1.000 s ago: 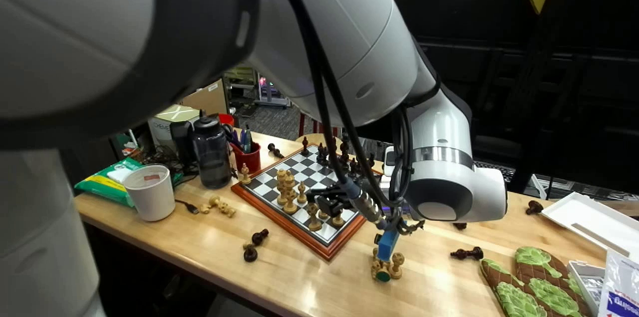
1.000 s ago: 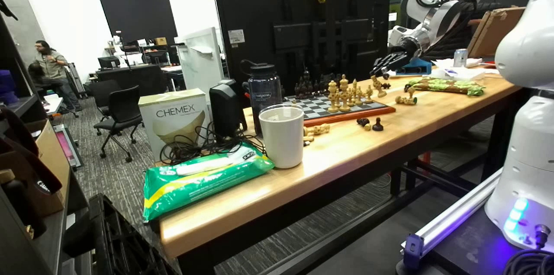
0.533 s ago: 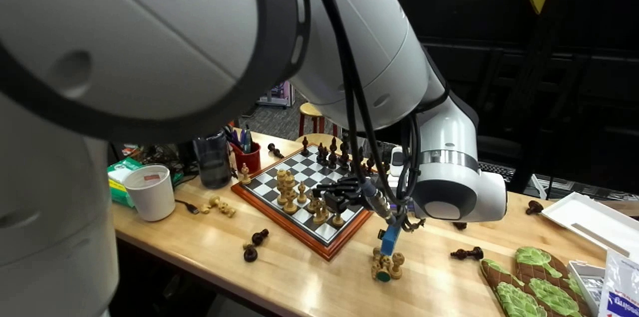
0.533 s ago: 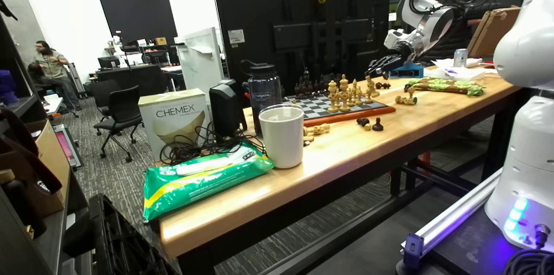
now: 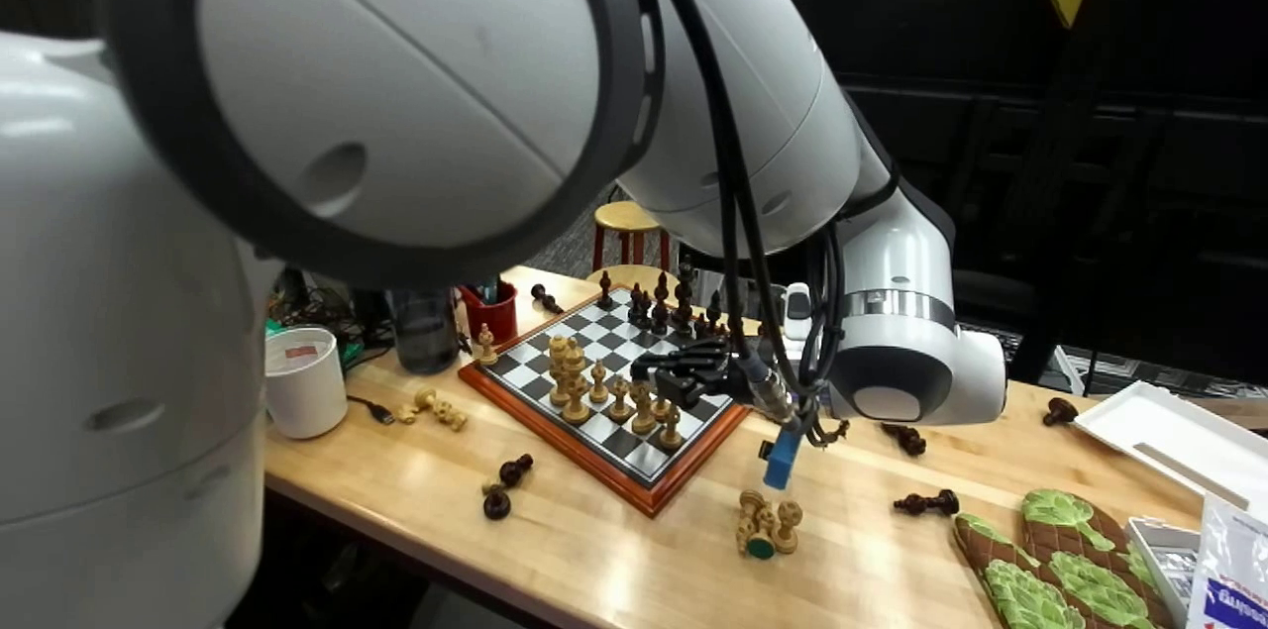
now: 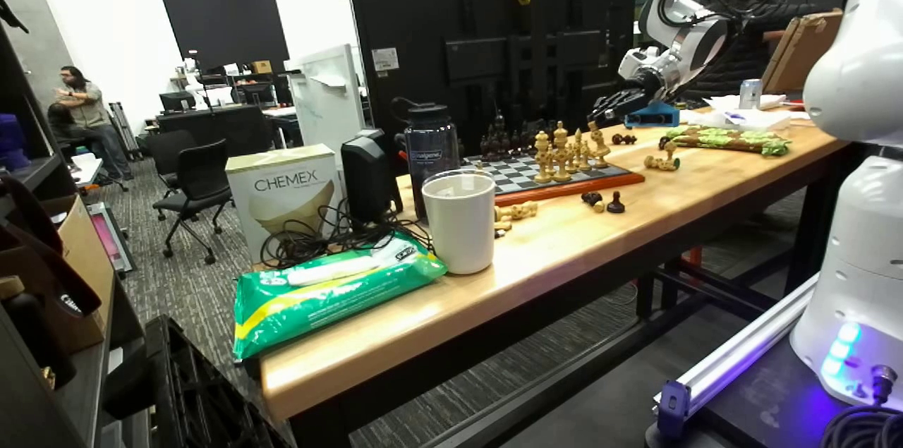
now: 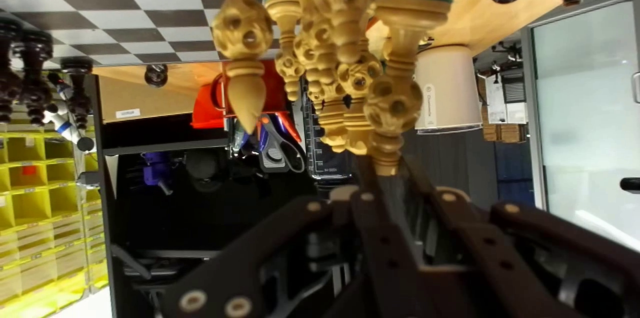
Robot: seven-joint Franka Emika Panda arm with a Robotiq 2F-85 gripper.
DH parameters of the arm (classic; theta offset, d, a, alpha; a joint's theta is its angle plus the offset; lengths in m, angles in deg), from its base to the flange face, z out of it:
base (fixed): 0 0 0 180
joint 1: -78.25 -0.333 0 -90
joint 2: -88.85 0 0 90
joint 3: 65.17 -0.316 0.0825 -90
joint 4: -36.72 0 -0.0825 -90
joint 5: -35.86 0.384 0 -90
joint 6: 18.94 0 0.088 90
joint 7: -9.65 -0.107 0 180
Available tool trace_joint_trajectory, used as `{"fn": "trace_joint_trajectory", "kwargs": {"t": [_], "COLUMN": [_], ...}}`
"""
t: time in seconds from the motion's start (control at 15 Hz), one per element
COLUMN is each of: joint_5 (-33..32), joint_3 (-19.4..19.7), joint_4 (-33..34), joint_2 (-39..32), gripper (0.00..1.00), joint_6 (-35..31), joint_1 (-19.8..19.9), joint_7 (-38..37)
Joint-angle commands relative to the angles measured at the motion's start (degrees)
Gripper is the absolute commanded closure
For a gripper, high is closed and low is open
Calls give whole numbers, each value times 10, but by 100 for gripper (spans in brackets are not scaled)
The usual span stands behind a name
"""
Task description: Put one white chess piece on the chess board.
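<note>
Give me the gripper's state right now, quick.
Gripper: closed, holding a pale wooden chess piece by its top end.

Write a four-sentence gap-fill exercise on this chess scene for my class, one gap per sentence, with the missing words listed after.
1. The fingers hold a ____ chess piece (pale or dark).
2. The red pen cup stands ____ the chess board (on or beside).
3. The dark piece nearest the leaf-patterned cloth lies on its ____.
4. The box behind the green packet bears the name ____.

Missing words: pale; beside; side; CHEMEX.
</note>
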Motion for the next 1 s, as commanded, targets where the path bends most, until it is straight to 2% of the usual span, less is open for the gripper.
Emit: {"fn": "trace_joint_trajectory", "kwargs": {"t": [0.0,0.27,0.93], "joint_5": [23,41,34], "joint_3": [-10,-9,-7], "joint_4": [13,16,15], "joint_2": [-10,-16,-17], "gripper": [96,96,96], "joint_6": [24,38,37], "joint_1": [17,18,18], "joint_7": [-4,-22,-58]}}
